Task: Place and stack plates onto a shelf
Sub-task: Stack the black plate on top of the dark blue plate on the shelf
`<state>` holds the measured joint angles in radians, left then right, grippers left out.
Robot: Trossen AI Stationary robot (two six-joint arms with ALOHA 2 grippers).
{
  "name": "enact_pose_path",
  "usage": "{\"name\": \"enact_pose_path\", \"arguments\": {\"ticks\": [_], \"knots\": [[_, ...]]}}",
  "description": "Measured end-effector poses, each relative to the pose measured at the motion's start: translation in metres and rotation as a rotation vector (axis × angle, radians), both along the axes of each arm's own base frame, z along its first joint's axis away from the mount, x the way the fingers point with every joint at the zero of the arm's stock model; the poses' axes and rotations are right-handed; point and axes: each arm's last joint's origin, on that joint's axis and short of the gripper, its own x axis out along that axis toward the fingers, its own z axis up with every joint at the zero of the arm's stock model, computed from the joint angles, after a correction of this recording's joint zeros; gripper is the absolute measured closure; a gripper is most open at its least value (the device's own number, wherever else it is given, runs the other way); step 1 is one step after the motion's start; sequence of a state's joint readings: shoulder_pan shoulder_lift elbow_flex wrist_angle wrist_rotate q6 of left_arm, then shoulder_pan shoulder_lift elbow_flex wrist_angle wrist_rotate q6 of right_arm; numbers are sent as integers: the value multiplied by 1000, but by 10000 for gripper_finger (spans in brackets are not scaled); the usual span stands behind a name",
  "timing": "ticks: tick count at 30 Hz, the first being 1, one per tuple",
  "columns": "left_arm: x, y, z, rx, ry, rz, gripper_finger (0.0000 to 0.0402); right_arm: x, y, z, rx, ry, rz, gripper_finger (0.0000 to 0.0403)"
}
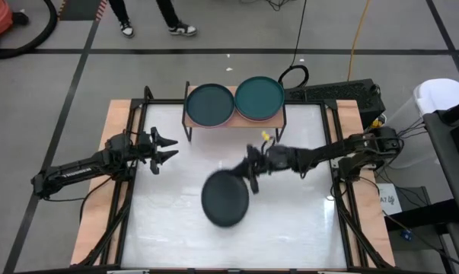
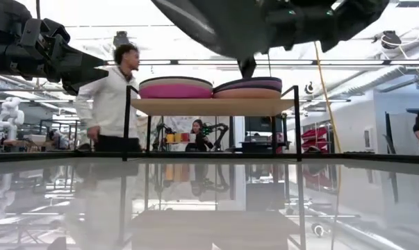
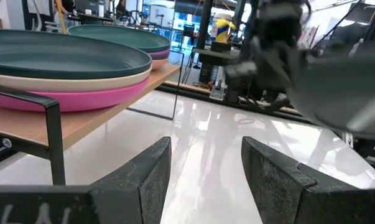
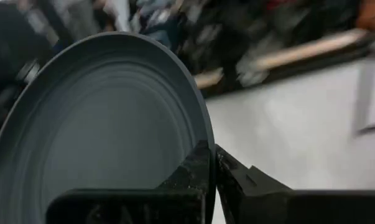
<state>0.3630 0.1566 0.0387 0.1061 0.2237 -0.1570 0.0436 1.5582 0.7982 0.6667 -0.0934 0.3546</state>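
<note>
At centre frame, high view: right gripper (image 1: 251, 176), jaws pinching rim of dark grey plate (image 1: 225, 199), plate clear of white worktop (image 1: 290, 221) and tilted. Same plate in right wrist view (image 4: 100, 130), edge clamped between fingers (image 4: 196, 171). At upper centre: shelf (image 1: 234, 122), light-wood board on black legs, carrying two plate stacks side by side, a dark teal plate (image 1: 210, 104) on top of the left stack, a lighter teal plate (image 1: 259, 97) on top of the right. At left of frame: left gripper (image 1: 167, 148), jaws spread, empty, above worktop, well apart from shelf. Behind shelf, low view: person (image 2: 112, 97) in light top.
</note>
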Motion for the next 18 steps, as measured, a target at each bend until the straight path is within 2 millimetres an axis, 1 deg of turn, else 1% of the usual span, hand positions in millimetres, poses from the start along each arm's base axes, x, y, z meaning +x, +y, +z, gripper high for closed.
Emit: {"name": "enact_pose_path", "arguments": {"ticks": [5,9,13,18], "knots": [[0,0,0,5,-1,0,202,-2,-38,25,-15,-99,-134,402],[0,0,0,4,-1,8,202,3,-63,48,-19,-170,-177,402],[0,0,0,5,-1,8,202,8,-81,69,-50,-188,-205,402],[0,0,0,5,-1,8,202,10,-97,87,-65,-212,-249,403]]}}
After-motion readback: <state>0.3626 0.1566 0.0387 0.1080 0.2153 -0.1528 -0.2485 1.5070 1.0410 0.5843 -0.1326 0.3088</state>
